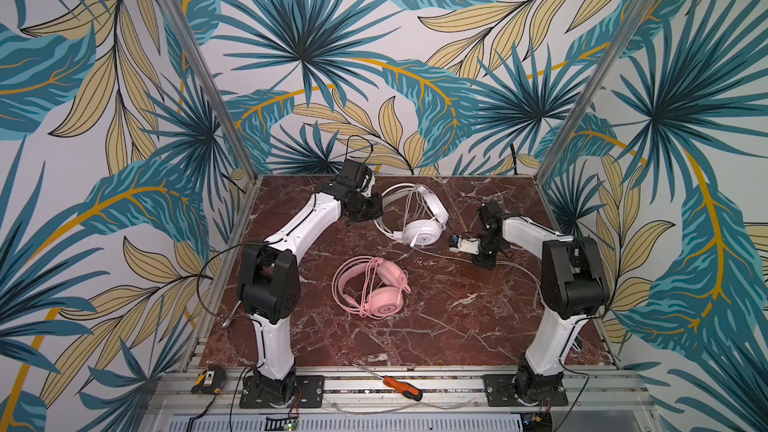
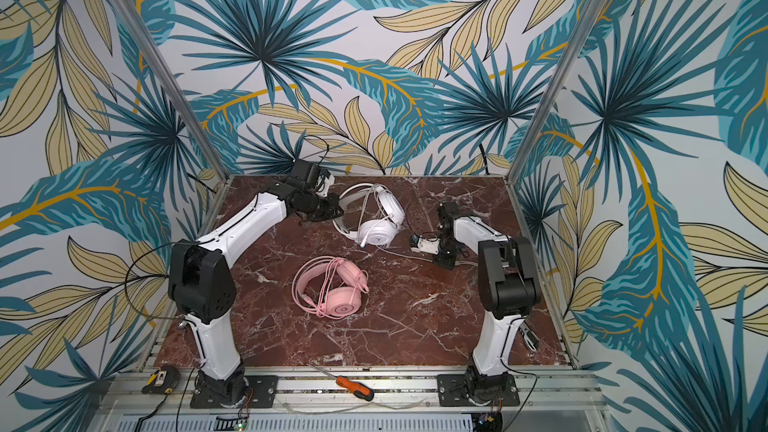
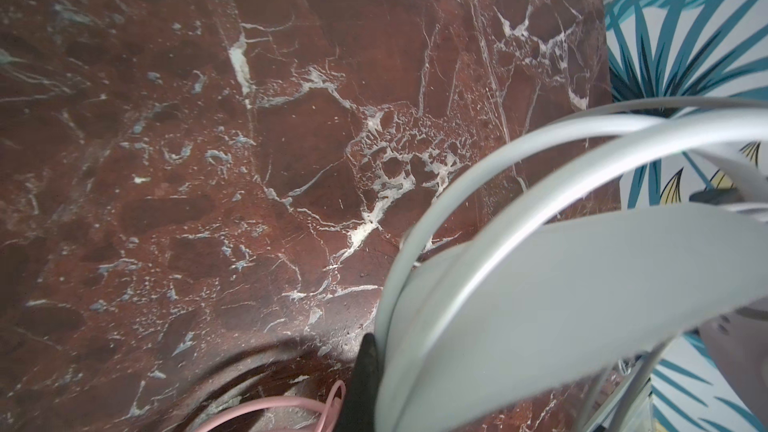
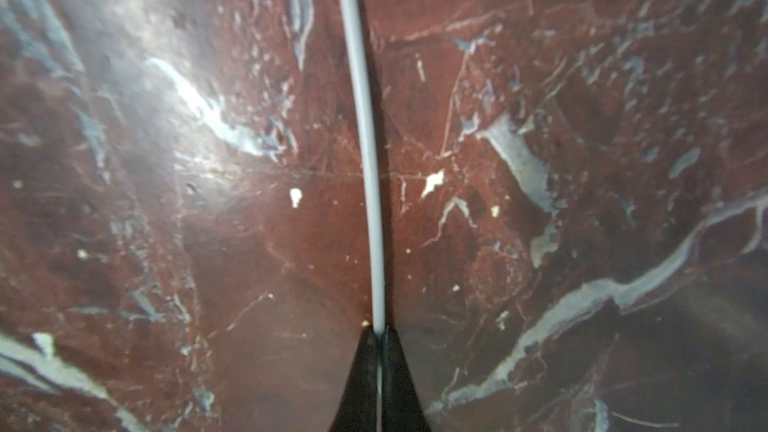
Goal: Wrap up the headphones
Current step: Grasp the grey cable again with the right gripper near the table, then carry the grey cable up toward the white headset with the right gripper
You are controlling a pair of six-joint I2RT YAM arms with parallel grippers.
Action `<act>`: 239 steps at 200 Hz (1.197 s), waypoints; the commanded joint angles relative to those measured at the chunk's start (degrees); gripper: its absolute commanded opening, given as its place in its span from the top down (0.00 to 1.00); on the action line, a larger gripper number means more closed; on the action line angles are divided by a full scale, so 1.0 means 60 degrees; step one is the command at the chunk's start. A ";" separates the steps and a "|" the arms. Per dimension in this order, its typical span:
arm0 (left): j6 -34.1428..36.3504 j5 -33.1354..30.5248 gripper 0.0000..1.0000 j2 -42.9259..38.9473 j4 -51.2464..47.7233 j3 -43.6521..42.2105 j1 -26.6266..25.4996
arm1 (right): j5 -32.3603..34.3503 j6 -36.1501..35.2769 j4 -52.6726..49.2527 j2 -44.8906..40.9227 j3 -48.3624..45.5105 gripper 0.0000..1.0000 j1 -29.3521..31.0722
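The white headphones (image 1: 417,222) lie at the back middle of the marble table (image 1: 457,317), with loops of their cable over the headband (image 3: 582,284). My left gripper (image 1: 374,210) is shut on the left side of that headband. In the left wrist view only one black finger (image 3: 366,376) shows, pressed against the band. The loose white cable (image 4: 365,139) runs along the table to the right, and my right gripper (image 4: 379,332) is shut on it low over the surface (image 1: 484,263). The pink headphones (image 1: 372,290) rest in the middle, cable wound round them.
An orange-handled screwdriver (image 1: 402,387) and a yellow and black tape measure (image 1: 208,380) lie on the front aluminium rail. Metal posts (image 1: 582,89) and patterned walls enclose the table on three sides. A pink cable loop (image 3: 291,405) lies near my left gripper.
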 commanded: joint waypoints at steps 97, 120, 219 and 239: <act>-0.3067 -0.0411 1.00 0.0692 0.1203 0.0651 0.0695 | -0.1809 0.0438 0.0130 -0.3466 -0.1473 1.00 0.0728; -0.3239 -0.0970 1.00 0.0736 0.1115 0.0651 0.0690 | -0.1914 0.0500 0.0031 -0.4159 -0.1649 1.00 0.1023; -0.2361 -0.3806 1.00 0.1646 -0.0661 0.2191 -0.0228 | -0.2081 -0.0939 -0.1831 -0.4841 0.0617 1.00 0.1971; -0.2082 -0.4163 1.00 0.1773 -0.1016 0.2444 -0.0339 | -0.2177 -0.0980 -0.1664 -0.4698 0.1068 1.00 0.1977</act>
